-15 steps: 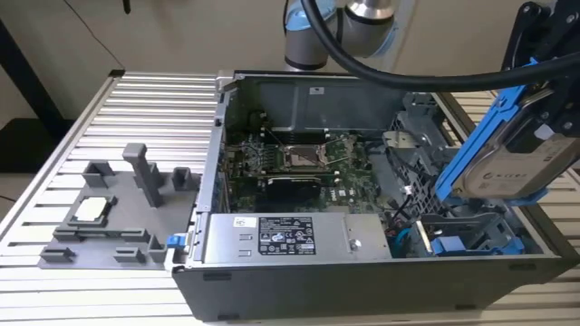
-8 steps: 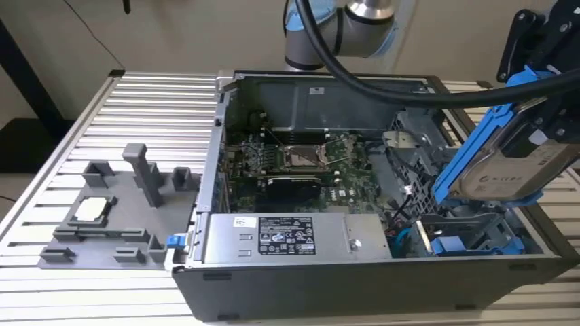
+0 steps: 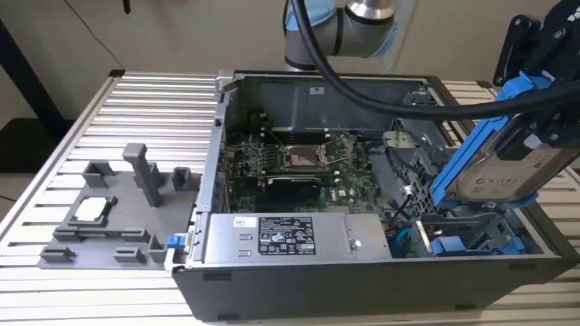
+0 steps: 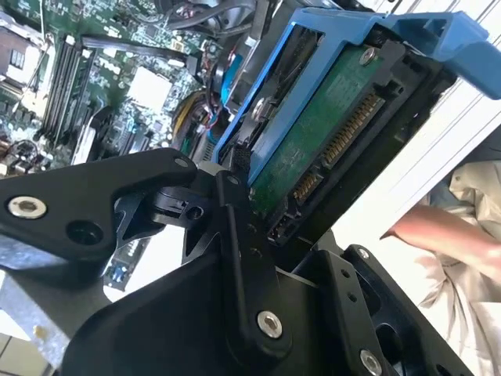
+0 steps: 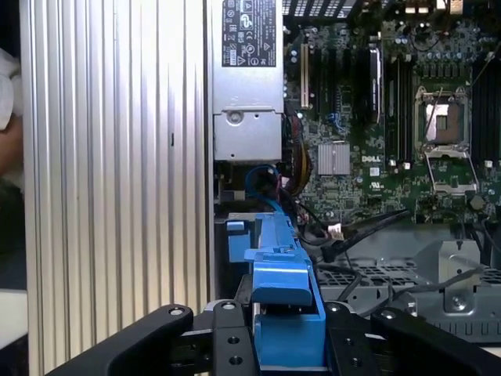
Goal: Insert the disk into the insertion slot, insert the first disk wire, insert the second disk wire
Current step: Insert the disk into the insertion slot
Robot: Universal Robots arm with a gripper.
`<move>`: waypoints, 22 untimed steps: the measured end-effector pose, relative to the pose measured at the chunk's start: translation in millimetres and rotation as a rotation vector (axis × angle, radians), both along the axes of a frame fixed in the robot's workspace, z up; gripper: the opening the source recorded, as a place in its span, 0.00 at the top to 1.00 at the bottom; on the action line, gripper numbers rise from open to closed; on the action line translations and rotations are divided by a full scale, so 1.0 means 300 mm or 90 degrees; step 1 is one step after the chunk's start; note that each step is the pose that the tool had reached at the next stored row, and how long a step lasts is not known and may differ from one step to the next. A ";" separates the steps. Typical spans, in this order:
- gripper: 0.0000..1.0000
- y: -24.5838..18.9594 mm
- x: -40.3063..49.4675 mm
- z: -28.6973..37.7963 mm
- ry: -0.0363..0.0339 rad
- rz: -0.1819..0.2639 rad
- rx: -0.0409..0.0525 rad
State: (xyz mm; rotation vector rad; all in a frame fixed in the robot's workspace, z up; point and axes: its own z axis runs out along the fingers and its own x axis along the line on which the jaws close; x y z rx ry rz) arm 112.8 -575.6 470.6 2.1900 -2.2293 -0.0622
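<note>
Hanging tilted over the open computer case [image 3: 363, 288], the disk [image 3: 512, 163] is riding in its blue carrier, its lower end just above the insertion slot [image 3: 458, 224] at the exterior view's right, not yet seated. The gripper [image 5: 286, 333] is clamping the carrier's upper end from both sides. The slant is probably aiming the low edge at the bay mouth. The disk's connector [image 4: 344, 137] is carrying no wire. I am counting one disk, one slot, one gripper, one motherboard [image 3: 299, 159] and one power supply [image 3: 285, 238].
</note>
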 end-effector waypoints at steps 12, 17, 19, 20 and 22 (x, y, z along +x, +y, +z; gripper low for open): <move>0.67 0.000 0.000 -0.027 0.0000 0.000 0.0165; 0.67 0.000 0.000 -0.042 0.0000 0.000 0.0210; 0.67 0.000 0.000 -0.049 0.0000 0.000 0.0219; 0.67 0.000 0.000 -0.053 0.0000 0.000 0.0222; 0.67 0.000 0.000 -0.061 0.0000 0.000 0.0223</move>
